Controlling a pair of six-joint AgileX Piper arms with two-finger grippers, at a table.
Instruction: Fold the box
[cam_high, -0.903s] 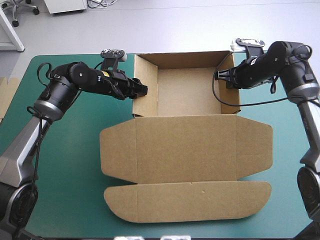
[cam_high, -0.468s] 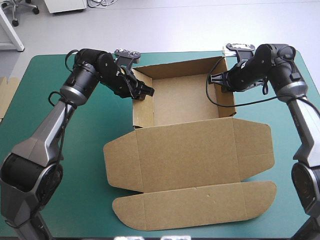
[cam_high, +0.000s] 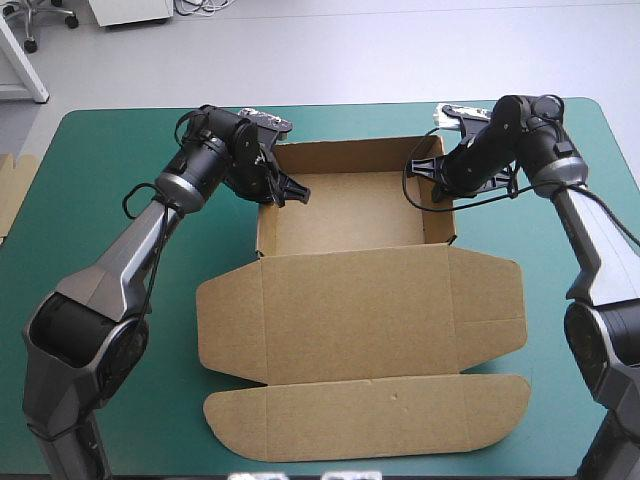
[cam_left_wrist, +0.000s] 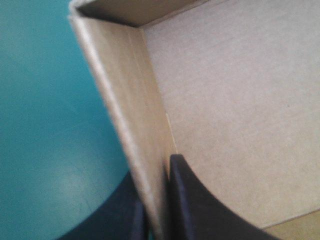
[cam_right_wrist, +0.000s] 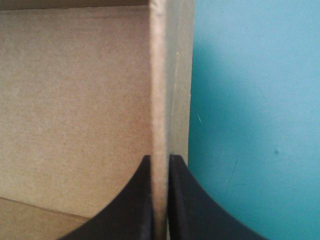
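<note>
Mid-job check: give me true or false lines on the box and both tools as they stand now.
1. The left tool is shut on the box's left side wall. True.
2. The right tool hangs open, clear of the box. False: it is shut on the right side wall.
3. The lid stands upright. False: it lies flat on the teal-green cover, toward the near edge.
4. The back wall is raised. True.
5. More board shows at the table's left edge. True.

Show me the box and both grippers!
box (cam_high: 350, 210), high view, bare tray floor.
left gripper (cam_left_wrist: 154, 167), left wrist view, between its fingertips.
right gripper (cam_right_wrist: 160, 158), right wrist view, between its fingertips.
</note>
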